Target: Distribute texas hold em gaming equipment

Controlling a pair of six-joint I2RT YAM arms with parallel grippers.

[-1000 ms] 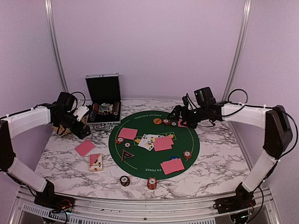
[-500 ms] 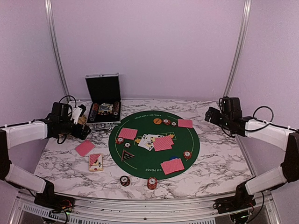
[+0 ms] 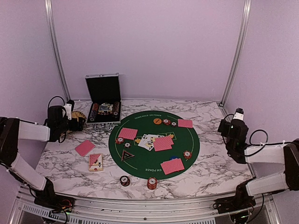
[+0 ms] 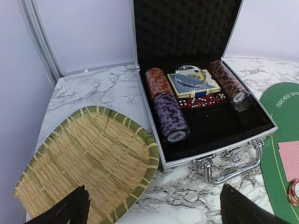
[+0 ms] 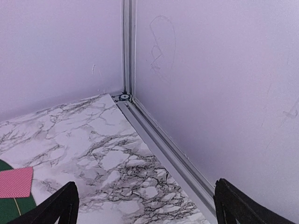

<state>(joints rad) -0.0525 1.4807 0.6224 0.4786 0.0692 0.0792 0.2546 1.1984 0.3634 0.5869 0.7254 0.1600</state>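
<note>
Cards [image 3: 163, 143] lie mostly on the green mat [image 3: 144, 162], red backs up, with a few face up at centre. Two more sit left of it on the table [image 3: 210, 172]. Chips [image 3: 152, 183] are stacked near the front edge; others dot the mat beside the black triangle [image 3: 127, 155] and orange button [image 3: 158, 121]. Your left gripper [image 4: 154, 212] is spread wide and empty, facing a wicker tray [image 4: 93, 158] and the open case [image 4: 187, 28]. Your right gripper [image 5: 149, 205] is also wide and empty, pointing at the far right corner, well apart from the mat.
</note>
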